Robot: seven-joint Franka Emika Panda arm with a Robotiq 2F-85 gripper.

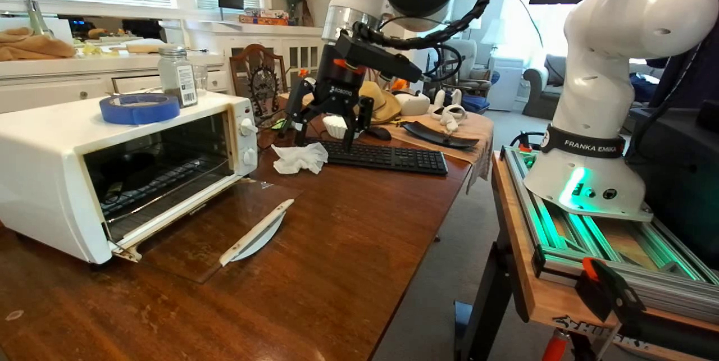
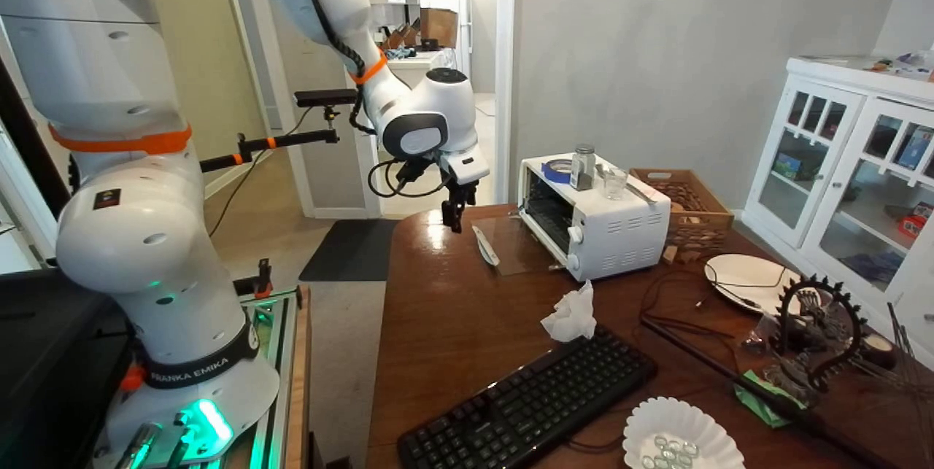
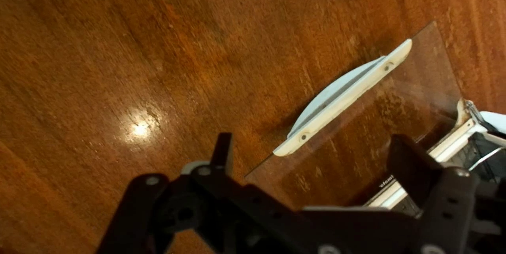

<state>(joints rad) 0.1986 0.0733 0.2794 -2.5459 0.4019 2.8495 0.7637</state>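
I have the tool (image 3: 310, 145) hanging over the counter (image 1: 342, 248), pointing down, its two fingers (image 3: 224, 151) standing wide apart. Nearest to it is the lowered glass door (image 3: 395, 104) of a white toaster oven (image 2: 616, 228), and above all the pale handle (image 3: 344, 102) along that door's outer edge. In my wrist view the handle slants from lower left to upper right beyond the fingers, most of its length facing the gap between them; the oven's body shows at the right, partly hidden by a finger. In an exterior view I see the handle below the tool and just to its right, with the oven farther right. The tool hangs well above the handle.

On top of the oven I make out a roll of blue tape (image 1: 140, 115), a glass jar (image 1: 178, 77) just beside it, and a drinking glass (image 2: 614, 184). A woven basket (image 2: 711, 232) stands behind the oven, to the right. Nearer, crumpled white paper (image 2: 573, 314) sits at the far end of a black keyboard (image 2: 533, 400), and a fluted white bowl (image 2: 660, 411) holding clear glass pieces (image 2: 675, 448) lies to the keyboard's right.
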